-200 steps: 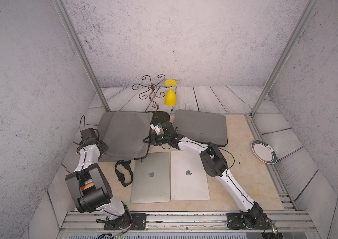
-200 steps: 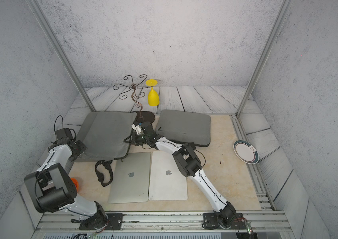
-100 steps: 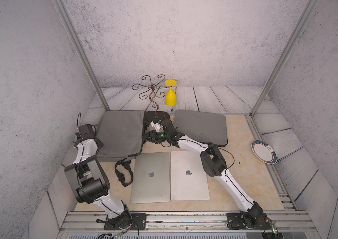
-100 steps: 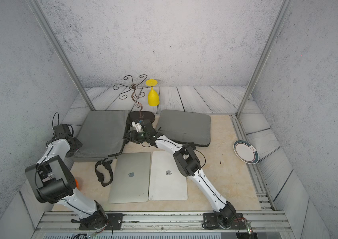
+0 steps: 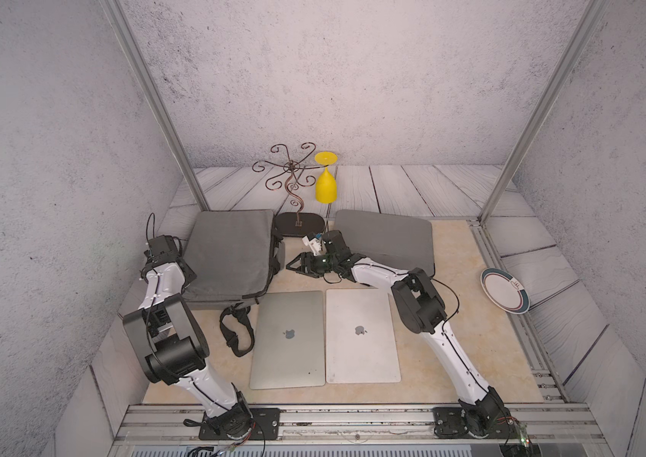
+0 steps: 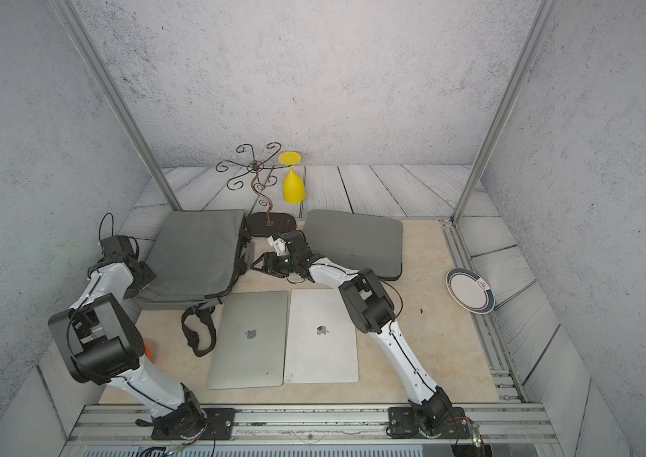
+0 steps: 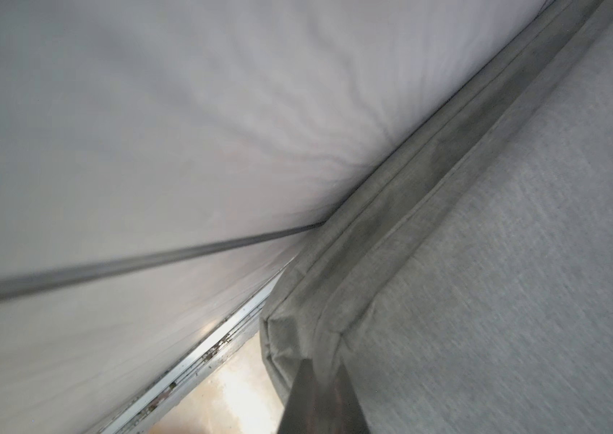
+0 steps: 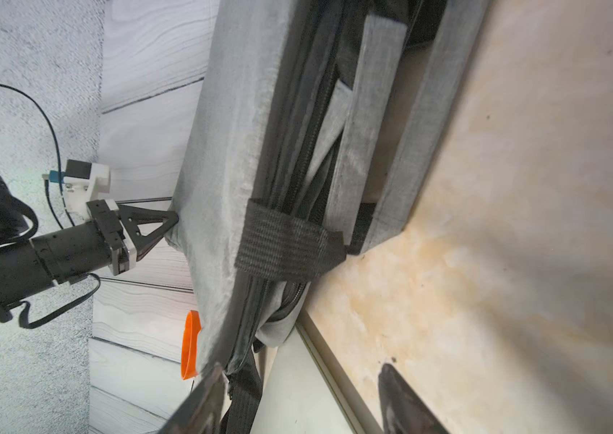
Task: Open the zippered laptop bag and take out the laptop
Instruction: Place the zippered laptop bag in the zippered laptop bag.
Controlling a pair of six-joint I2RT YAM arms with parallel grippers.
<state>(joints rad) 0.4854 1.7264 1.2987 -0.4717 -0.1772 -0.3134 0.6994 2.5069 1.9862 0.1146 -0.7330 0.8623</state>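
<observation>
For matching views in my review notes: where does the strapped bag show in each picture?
Top view: bag lies flat, left of centre.
Top view: bag again left of centre.
Left wrist: bag seen close up, filling much of the frame.
Right wrist: bag seen edge-on across the middle.
Shared landmark: the left gripper, shut on the bag's edge.

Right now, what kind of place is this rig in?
Probably a lab test booth, not a home: left arm and right arm bolted to a metal rail, grey panel walls held by metal posts.
</observation>
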